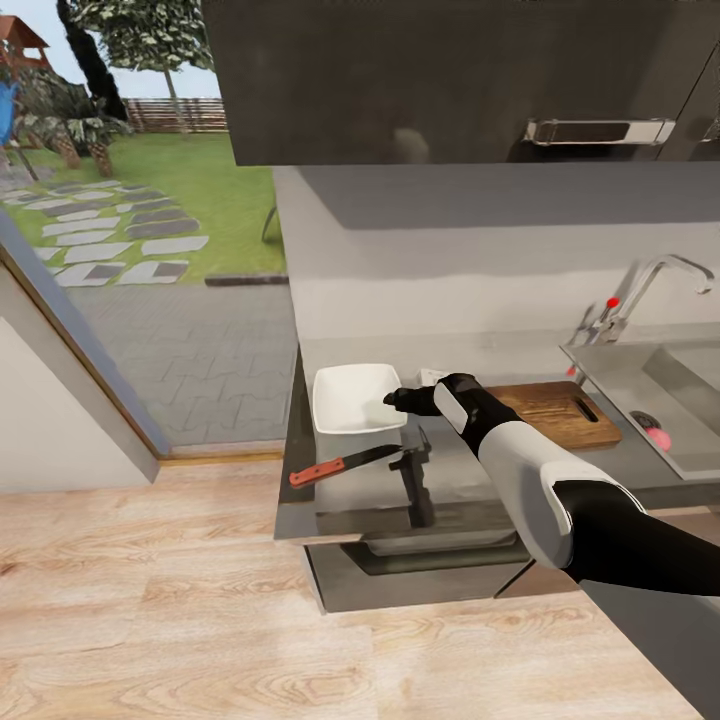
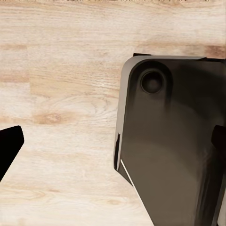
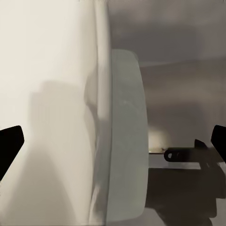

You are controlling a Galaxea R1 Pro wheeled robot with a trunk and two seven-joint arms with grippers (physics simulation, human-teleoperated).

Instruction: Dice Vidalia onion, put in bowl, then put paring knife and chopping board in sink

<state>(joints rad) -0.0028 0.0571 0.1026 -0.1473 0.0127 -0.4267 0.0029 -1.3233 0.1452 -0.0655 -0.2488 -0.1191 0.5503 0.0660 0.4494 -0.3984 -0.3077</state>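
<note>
One black right gripper (image 1: 392,400), fingers spread apart, hovered at the shallow white squarish bowl's (image 1: 352,398) rim, near the red-handled paring knife (image 1: 343,465) on the grey countertop (image 1: 470,470).

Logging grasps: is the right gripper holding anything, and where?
Nothing: the right gripper hovers open at the white squarish bowl's rim, jaws apart and empty.

A right arm (image 1: 545,490) built of glossy white rounded shells joined by matte black segments is seen in the head view, ending in a black wrist and a dark gripper (image 1: 392,400). Black fingertips (image 3: 9,146) are seen in the wrist views.
</note>
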